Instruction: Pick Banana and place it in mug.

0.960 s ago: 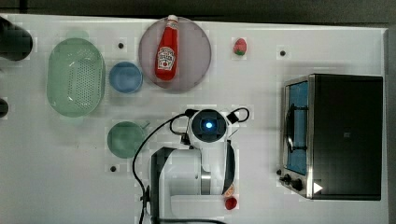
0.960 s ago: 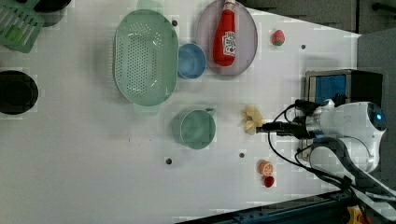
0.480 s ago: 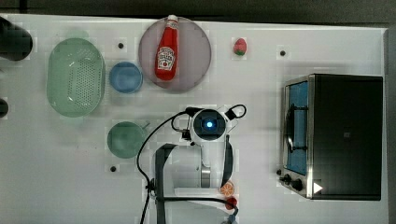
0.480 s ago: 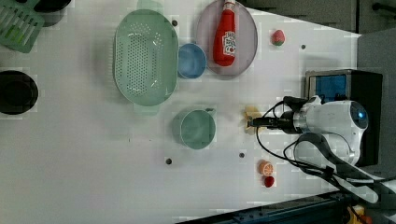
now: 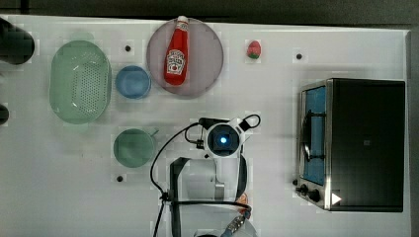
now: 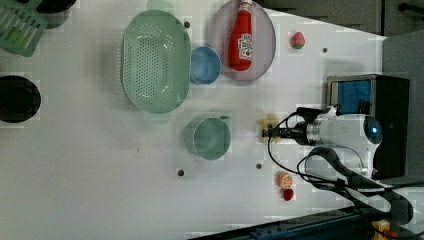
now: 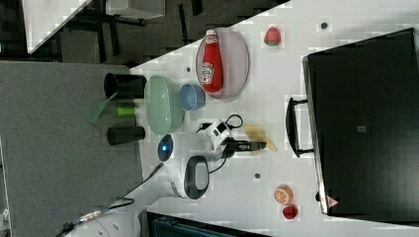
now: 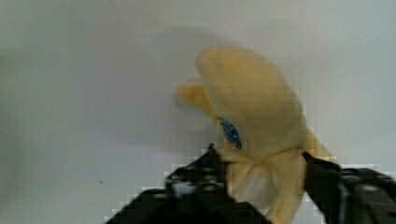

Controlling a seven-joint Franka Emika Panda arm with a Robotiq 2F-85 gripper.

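The white desk (image 6: 100,190) carries the teal mug (image 6: 207,138), standing empty at the left view's centre. To the left view's right of the mug lies the banana (image 8: 254,121), on the desk. The gripper (image 8: 261,186) straddles the banana's stem end, fingers (image 8: 196,182) against both sides.

**Tabletop seen from above**

White table (image 5: 296,123). Green colander (image 5: 80,81), blue bowl (image 5: 133,82), ketchup bottle (image 5: 177,52) lying on a grey plate (image 5: 207,54), strawberry (image 5: 253,49), teal mug (image 5: 133,147), toaster oven (image 5: 353,143). Robot arm (image 5: 223,139) centre, perhaps covering something beneath.
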